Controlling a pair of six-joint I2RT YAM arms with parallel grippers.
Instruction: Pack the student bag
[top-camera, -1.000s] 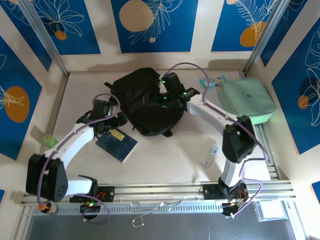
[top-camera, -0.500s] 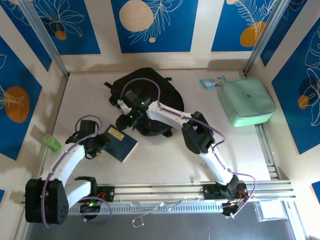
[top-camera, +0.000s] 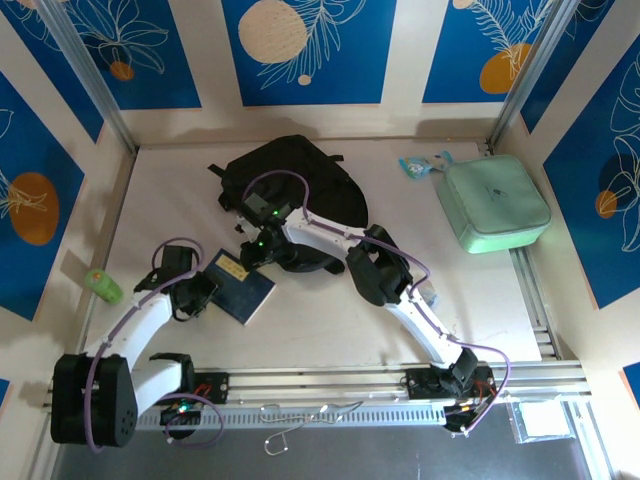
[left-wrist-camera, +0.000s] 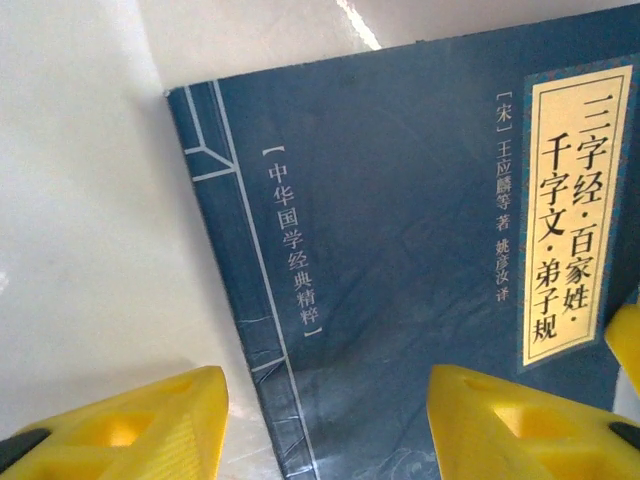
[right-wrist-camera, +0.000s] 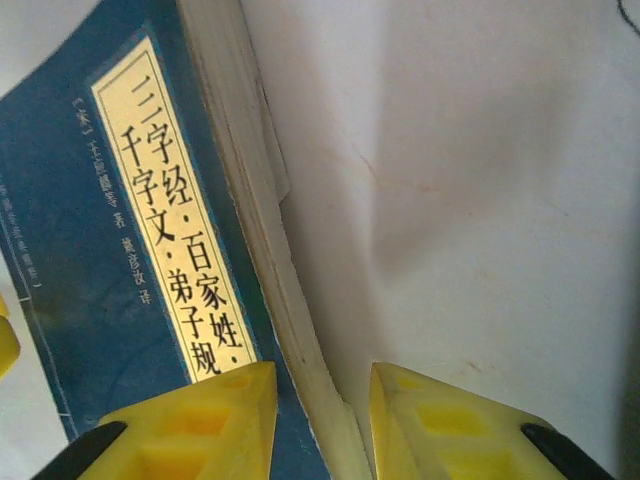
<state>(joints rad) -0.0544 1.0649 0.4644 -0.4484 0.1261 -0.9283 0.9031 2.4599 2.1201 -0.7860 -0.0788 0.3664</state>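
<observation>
A: Bag first: where does it sit?
B: The student bag lies at the back middle of the table. It is black, and from above I can make out no opening and nothing packed inside.
A: And just in front of it?
B: A dark blue book with a yellow title label lies flat on the table, just off the bag's near-left edge. A second ago the right arm was up at the bag's right side. Now it stretches across the bag's front, and the right gripper is down at the book's far edge.
A: Its jaws?
B: Narrowed a good deal. In the right wrist view the page edge runs into the slim gap, with one finger over the cover and the other over bare table. Whether they pinch it, I can't tell.
A: The left?
B: The left gripper has slid to the book's near-left side. Its jaws are half spread, straddling the spine and gripping nothing.
A: So?
B: I'd say both arms have turned from the bag to the book. A lift looks near, and packing has not begun. The mint-green case sits well apart, at the right.
</observation>
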